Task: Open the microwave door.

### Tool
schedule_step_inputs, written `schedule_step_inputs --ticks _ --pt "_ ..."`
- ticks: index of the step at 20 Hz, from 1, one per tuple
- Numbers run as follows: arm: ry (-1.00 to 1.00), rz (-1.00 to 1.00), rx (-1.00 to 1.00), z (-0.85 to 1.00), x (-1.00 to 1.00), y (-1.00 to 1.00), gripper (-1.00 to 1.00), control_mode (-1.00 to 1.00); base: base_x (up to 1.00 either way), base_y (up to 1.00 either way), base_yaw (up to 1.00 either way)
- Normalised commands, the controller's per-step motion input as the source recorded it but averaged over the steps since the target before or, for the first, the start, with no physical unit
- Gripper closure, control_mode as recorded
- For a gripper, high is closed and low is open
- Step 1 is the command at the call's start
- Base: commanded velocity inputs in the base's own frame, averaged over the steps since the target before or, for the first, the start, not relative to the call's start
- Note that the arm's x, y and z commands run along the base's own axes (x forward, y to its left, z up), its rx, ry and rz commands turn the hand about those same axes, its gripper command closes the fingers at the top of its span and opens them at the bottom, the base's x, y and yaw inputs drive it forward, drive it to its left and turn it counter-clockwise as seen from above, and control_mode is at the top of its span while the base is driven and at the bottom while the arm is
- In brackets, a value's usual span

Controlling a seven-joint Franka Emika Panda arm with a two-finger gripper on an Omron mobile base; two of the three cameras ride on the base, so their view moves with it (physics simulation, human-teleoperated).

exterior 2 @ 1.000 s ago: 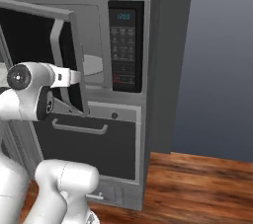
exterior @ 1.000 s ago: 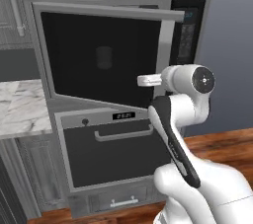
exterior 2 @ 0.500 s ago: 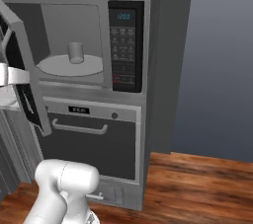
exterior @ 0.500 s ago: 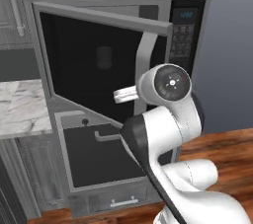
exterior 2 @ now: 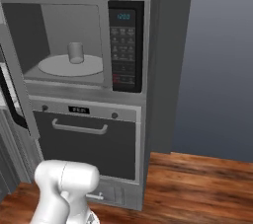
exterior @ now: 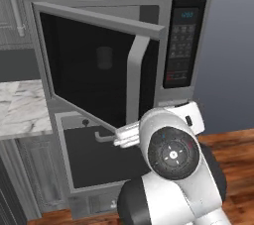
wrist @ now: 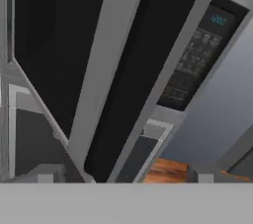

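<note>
Your microwave door [exterior: 94,70] already stands swung well out from the microwave [exterior 2: 79,45], hinged on its left side, and the cavity shows a round turntable [exterior 2: 69,65] with a small cylinder [exterior 2: 75,52] on it. You can expect the door to be rigid and fairly light, turning freely on its hinge, with a hard black glass pane in a grey metal frame. The long vertical silver bar handle [exterior: 133,83] is smooth and likely slippery, so take hold around the bar near its middle or lower end. I cannot tell whether your pincer is open or closed; its fingers are hidden in the hand view. Below sits the dark oven door [exterior 2: 86,144] with its horizontal handle
</note>
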Motion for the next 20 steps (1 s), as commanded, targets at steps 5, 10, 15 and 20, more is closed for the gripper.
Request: schedule_step_inputs --ticks 5,10,15,20 --pt "-0.10 -0.05 0.09 0.29 -0.90 -0.93 -1.00 -1.00 0.00 0.00 0.00" --pt "0.07 0.13 0.37 0.49 -0.01 -1.00 -1.00 -1.00 0.00 0.00 0.00" --pt "0.17 0.13 0.65 0.35 0.11 -1.00 -1.00 -1.00 0.00 0.00 0.00" --pt "0.28 0.19 0.79 0.10 0.37 -0.66 -1.00 -1.00 0.00 0.00 0.00"
